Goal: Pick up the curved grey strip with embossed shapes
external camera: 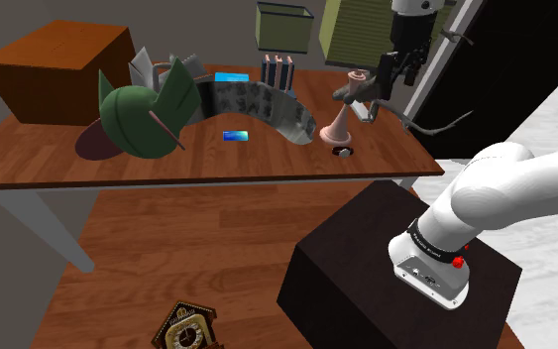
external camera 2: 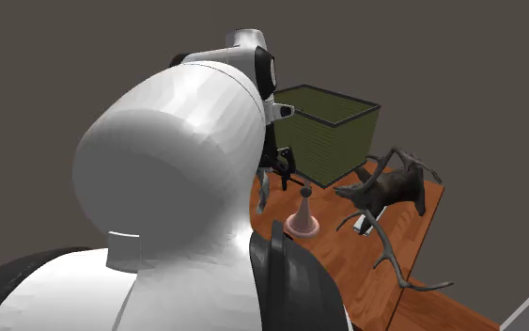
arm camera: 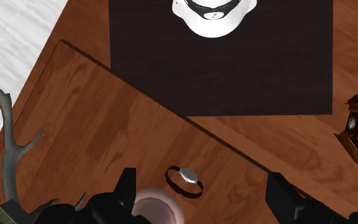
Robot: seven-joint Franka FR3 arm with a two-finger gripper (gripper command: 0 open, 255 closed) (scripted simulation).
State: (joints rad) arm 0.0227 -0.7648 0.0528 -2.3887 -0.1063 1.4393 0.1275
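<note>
The curved grey strip (external camera: 267,105) with embossed shapes stands on edge on the wooden table (external camera: 58,159), arcing from behind a green leafy object (external camera: 140,117) toward a pink cone-shaped vase (external camera: 336,125). My gripper (external camera: 391,71) hangs above the table's end at the shoulder view's right, above the vase and well away from the strip. In the wrist view the gripper (arm camera: 203,194) is open, its fingers (arm camera: 126,188) wide apart with nothing between them; under it lie a wristwatch (arm camera: 184,179) and the vase's mouth (arm camera: 155,205). The gripper (external camera 2: 277,171) hovers over the vase (external camera 2: 303,216).
A blue card (external camera: 235,135), upright books (external camera: 277,71), a brown box (external camera: 58,59) and green slatted bins (external camera: 361,30) share the table. A dark antlered deer figure (external camera 2: 394,188) lies beside the vase. The black stand (arm camera: 222,63) and a wooden clock (external camera: 182,327) sit on the floor.
</note>
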